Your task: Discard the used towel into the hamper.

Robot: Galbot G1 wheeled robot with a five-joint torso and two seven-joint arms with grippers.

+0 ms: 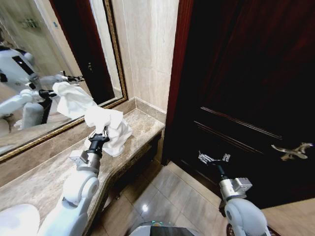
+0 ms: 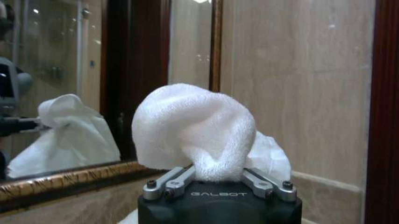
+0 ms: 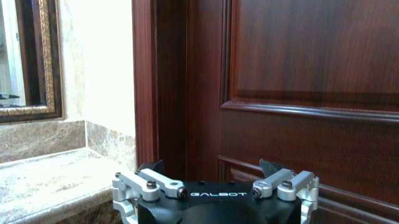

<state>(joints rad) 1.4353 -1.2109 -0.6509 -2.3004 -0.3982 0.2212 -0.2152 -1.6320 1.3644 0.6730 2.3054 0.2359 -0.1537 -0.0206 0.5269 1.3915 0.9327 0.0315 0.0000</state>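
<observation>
The towel [image 1: 106, 125] is white terry cloth, nubbly and matt. The left tool [image 2: 218, 179] holding it has bare metal links on a matt black body; the right tool [image 3: 215, 179], its fingers apart, looks the same. The table [image 1: 44, 172] is polished brown stone. The door [image 1: 246, 88] is glossy dark red wood. The mirror [image 1: 44, 64] has an ornate gilt frame. The floor [image 1: 172, 201] tiles shine.

The word "GALBOT" stands in pale letters on the black body of the left hand [image 2: 218, 179] (just under the clamped fingers). The same "GALBOT" marks the right hand [image 3: 215, 179].
</observation>
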